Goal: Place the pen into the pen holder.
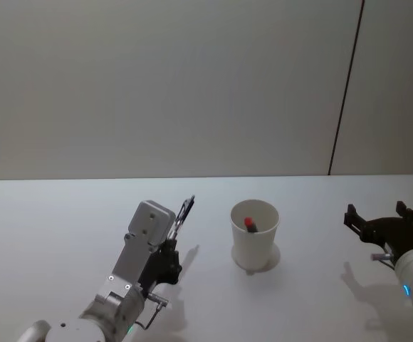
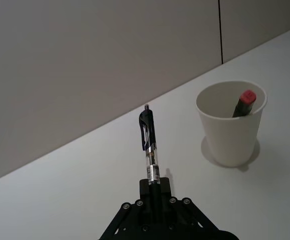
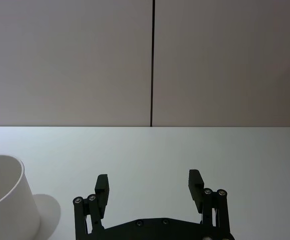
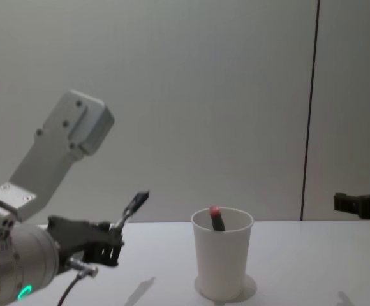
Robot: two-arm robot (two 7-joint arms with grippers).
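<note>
Closest to me are my left fingers (image 2: 154, 189), raised above the surface on the side toward its left edge and clamped shut around the lower barrel of the pen (image 2: 148, 137). The pen sticks up and out from them at a tilt, clip end highest, leaning toward the pen holder (image 1: 253, 246). That holder is a white paper cup standing upright near the middle of the surface, and a red-topped marker (image 1: 249, 224) leans inside it against the wall. The pen is near the cup but apart from it, and not above the rim. My right fingers (image 3: 148, 180) hover near the right edge of the surface, spread wide with nothing between them, well apart from the cup.

As I judge it, the pick-up is done: the pen is off the surface and held in my grip. What is left is the carry across until the pen is above the cup's mouth, then lowering it in and letting go. The marker takes up part of the opening, so I should aim for the free side.
</note>
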